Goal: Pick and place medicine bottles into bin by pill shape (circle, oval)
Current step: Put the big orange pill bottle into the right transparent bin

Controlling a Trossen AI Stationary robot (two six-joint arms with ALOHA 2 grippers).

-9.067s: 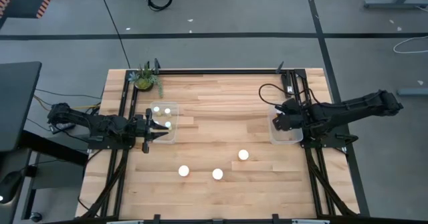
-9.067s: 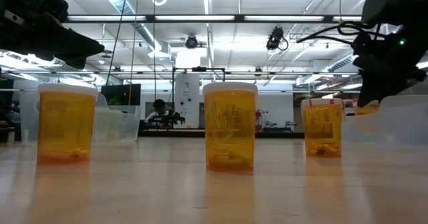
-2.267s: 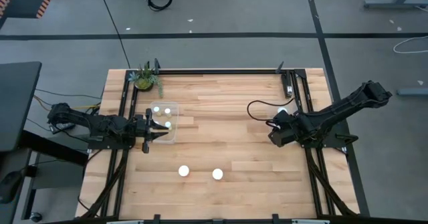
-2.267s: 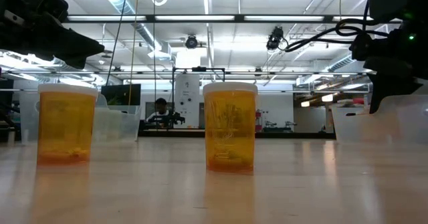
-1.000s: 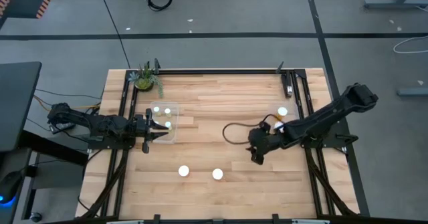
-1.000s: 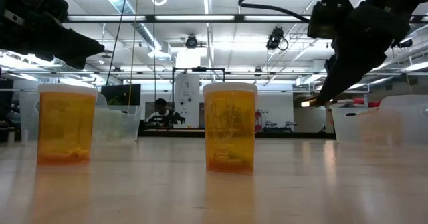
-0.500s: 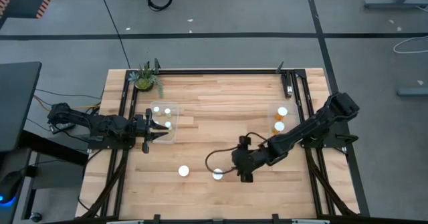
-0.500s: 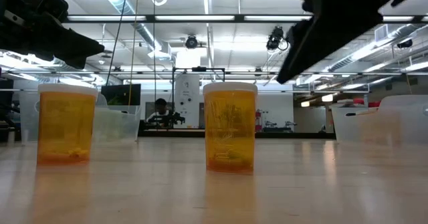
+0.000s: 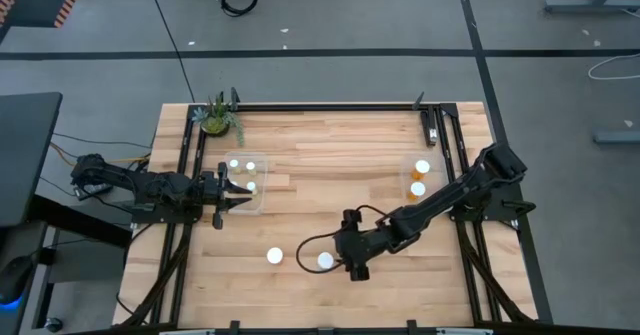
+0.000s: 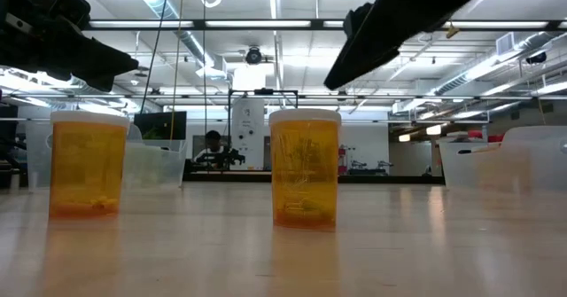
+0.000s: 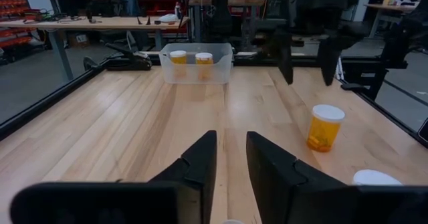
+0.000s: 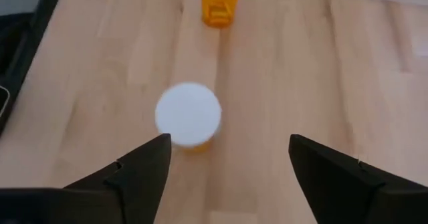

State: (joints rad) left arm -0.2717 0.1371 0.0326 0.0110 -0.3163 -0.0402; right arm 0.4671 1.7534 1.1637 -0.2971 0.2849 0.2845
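Right gripper (image 9: 352,268): I have it reached out low over the front middle of the table, fingers (image 12: 137,167) spread wide with nothing between them; a white-capped bottle (image 12: 188,114) stands on the wood just ahead of it.
Left gripper (image 9: 243,199): I see it parked at the near wall of the left bin, fingers (image 11: 198,160) close together with only a narrow gap, nothing held.
Loose bottles: two stand upright on the front part of the table (image 9: 330,145), one (image 9: 274,257) to the left and the other (image 9: 325,261) just beside my right gripper; in the low view they show as orange bodies with white caps (image 10: 89,161) (image 10: 305,167).
Left bin (image 9: 262,161): clear plastic, near the left edge of the table, with four white caps (image 9: 234,164) showing inside.
Right bin (image 9: 406,205): clear, near the right edge, with two bottles inside, one (image 9: 422,167) behind the other (image 9: 417,188); well apart from my right gripper.
Plant (image 9: 216,118): small green pot at the back left corner.
Room beyond: a person (image 10: 211,144) sits far off behind the table.
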